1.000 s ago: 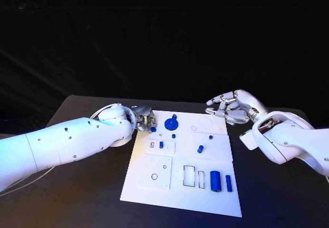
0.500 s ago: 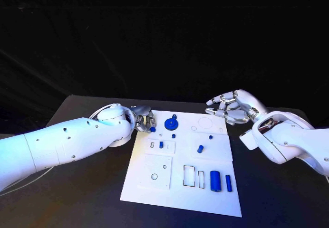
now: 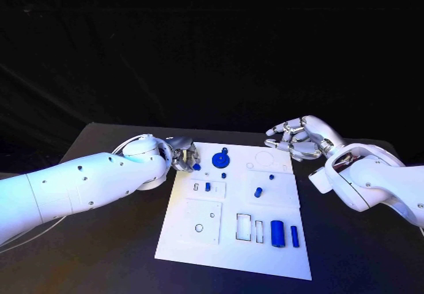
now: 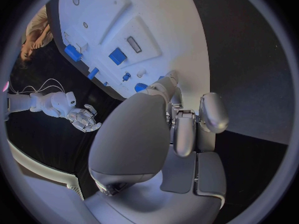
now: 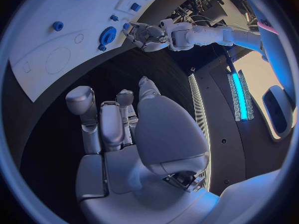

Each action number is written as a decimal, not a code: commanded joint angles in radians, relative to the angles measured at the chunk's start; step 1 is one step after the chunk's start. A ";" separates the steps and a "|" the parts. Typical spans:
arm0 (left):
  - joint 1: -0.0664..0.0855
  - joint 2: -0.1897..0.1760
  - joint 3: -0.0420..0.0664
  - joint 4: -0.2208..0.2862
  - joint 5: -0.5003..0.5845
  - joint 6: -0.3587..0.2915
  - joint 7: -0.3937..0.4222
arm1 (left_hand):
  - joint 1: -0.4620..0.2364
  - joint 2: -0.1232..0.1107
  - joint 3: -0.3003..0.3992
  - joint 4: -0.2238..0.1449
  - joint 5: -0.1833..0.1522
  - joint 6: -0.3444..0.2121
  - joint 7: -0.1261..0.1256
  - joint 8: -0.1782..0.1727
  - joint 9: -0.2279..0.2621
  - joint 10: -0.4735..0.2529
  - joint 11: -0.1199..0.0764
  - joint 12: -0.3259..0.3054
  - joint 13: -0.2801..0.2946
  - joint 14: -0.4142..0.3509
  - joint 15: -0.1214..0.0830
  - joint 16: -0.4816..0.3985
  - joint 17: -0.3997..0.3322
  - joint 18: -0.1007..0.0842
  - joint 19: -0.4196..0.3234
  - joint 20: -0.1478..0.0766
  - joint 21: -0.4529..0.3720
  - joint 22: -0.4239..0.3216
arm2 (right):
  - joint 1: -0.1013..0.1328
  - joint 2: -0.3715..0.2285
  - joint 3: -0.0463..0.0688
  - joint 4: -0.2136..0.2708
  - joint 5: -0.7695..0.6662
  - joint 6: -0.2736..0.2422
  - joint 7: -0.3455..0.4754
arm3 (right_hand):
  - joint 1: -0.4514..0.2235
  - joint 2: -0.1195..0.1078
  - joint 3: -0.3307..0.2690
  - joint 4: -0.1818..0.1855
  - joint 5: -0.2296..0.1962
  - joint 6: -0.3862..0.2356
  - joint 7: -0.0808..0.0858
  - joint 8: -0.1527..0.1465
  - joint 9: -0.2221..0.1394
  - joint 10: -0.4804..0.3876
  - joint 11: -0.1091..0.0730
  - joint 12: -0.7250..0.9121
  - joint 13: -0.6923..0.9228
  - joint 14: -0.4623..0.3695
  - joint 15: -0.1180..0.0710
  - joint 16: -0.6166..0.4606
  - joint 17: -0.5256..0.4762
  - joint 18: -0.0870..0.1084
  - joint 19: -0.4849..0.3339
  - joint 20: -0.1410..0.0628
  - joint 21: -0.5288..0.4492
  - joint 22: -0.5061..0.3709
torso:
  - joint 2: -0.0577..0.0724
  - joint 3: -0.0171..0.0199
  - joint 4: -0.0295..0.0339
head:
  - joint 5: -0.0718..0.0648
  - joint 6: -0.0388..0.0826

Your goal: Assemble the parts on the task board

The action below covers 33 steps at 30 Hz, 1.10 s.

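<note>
Black desk [image 3: 106, 245], white task board [image 3: 265, 251] at centre frame.
Our left hand [image 3: 185, 157] is beside a small blue part [image 3: 196, 166] at the board's upper-left edge; our right hand [image 3: 296, 138] hovers empty, fingers apart. We should grasp that part first.

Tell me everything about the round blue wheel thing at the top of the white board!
The blue wheel looks like a small plastic gear: a flat round disc with a toothed edge, showing best in the right wrist view. It lies flat on the white board, near the far edge, towards the left. A little blue knob sits just beyond it, and may be joined to it. Nothing holds the wheel. The left hand hovers close beside it at the board's left edge, near a smaller blue piece.
</note>
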 commanded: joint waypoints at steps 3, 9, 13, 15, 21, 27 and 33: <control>-0.001 -0.015 0.003 0.017 0.029 -0.050 0.017 | -0.058 -0.025 -0.011 0.023 -0.003 -0.029 0.006 -0.010 -0.007 -0.005 0.003 0.013 0.006 0.029 0.009 0.003 0.141 -0.014 -0.001 0.002 0.001 -0.003 | -0.001 0.000 0.000 -0.001 -0.010 0.002 0.007 | 0.001 0.007 -0.002 -0.002 0.003 -0.006 0.000 0.004 0.001 -0.005 -0.003 0.004 -0.001 -0.001 0.000 -0.002 -0.001 0.019 0.002 -0.002 -0.005 -0.001 | -0.001 0.0001 -0.0003 | 0.000 0.002; 0.001 -0.045 0.017 0.039 0.055 -0.061 -0.014 | -0.144 -0.033 -0.048 0.072 -0.003 -0.026 0.034 0.006 -0.006 -0.002 0.013 0.024 0.004 0.026 0.016 -0.001 0.135 -0.011 -0.007 0.009 -0.010 -0.016 | -0.001 -0.002 0.000 -0.004 -0.010 0.002 0.006 | 0.001 0.007 -0.002 -0.002 0.003 -0.006 0.000 0.004 0.001 -0.005 -0.003 0.004 -0.001 -0.001 0.000 -0.002 -0.001 0.019 0.002 -0.002 -0.005 -0.001 | -0.001 0.0012 0.0006 | 0.000 0.004; 0.010 -0.060 0.022 0.050 0.058 -0.022 -0.058 | -0.214 -0.026 -0.077 0.124 -0.002 0.004 0.054 0.034 0.005 0.016 0.040 0.026 -0.002 0.026 0.036 -0.003 0.132 -0.012 -0.009 0.021 -0.016 -0.022 | -0.001 -0.004 0.000 -0.006 -0.011 0.002 0.004 | 0.001 0.007 -0.002 -0.002 0.004 -0.007 0.000 0.004 0.001 -0.005 -0.003 0.005 0.000 -0.001 0.000 -0.002 0.000 0.019 0.003 -0.002 -0.005 -0.001 | -0.001 0.0012 0.0000 | 0.004 0.008; 0.014 -0.063 0.023 0.053 0.059 0.000 -0.077 | -0.253 -0.023 -0.094 0.155 -0.002 0.020 0.058 0.052 0.012 0.029 0.045 0.033 -0.003 0.029 0.043 0.000 0.135 -0.013 -0.006 0.027 -0.015 -0.020 | -0.001 -0.004 0.000 -0.007 -0.011 0.003 0.004 | 0.001 0.007 -0.002 -0.002 0.004 -0.007 0.000 0.004 0.001 -0.005 -0.003 0.005 0.000 -0.001 0.000 -0.002 0.000 0.019 0.003 -0.002 -0.005 -0.001 | -0.001 0.0010 -0.0008 | 0.005 0.008; 0.026 -0.047 0.025 0.057 0.060 0.077 -0.161 | -0.403 -0.019 -0.187 0.183 -0.003 0.085 0.039 0.132 0.046 0.100 0.029 0.073 0.004 0.076 0.032 0.055 0.208 -0.031 0.065 0.027 0.053 0.070 | 0.000 -0.003 0.000 -0.008 -0.011 0.006 0.002 | 0.001 0.007 -0.002 -0.002 0.004 -0.007 0.000 0.004 0.001 -0.005 -0.003 0.005 0.000 -0.001 0.000 -0.002 0.000 0.019 0.003 -0.002 -0.005 -0.001 | 0.001 -0.0001 -0.0014 | 0.005 0.007; 0.037 -0.001 0.025 0.036 0.054 0.129 -0.262 | -0.454 -0.004 -0.281 0.184 -0.003 0.091 0.023 0.178 0.077 0.168 0.013 0.114 0.063 0.100 0.015 0.086 0.251 -0.047 0.111 0.009 0.103 0.135 | 0.000 0.002 0.000 -0.010 -0.011 0.008 0.001 | 0.001 0.007 -0.002 -0.002 0.004 -0.007 0.000 0.004 0.001 -0.005 -0.003 0.005 0.000 -0.001 0.000 -0.002 0.000 0.019 0.003 -0.002 -0.005 -0.001 | 0.001 0.0004 -0.0007 | 0.006 0.005; 0.047 0.041 0.024 0.004 0.037 0.159 -0.346 | -0.462 0.006 -0.339 0.185 -0.003 0.081 0.020 0.204 0.100 0.196 0.010 0.135 0.098 0.105 0.011 0.095 0.263 -0.051 0.124 0.004 0.118 0.156 | 0.000 0.007 0.000 -0.013 -0.011 0.009 0.000 | 0.001 0.007 -0.002 -0.002 0.004 -0.006 0.000 0.004 0.001 -0.004 -0.003 0.006 0.000 -0.001 0.000 -0.001 0.001 0.019 0.004 -0.002 -0.004 0.000 | 0.001 0.0010 -0.0004 | 0.009 0.002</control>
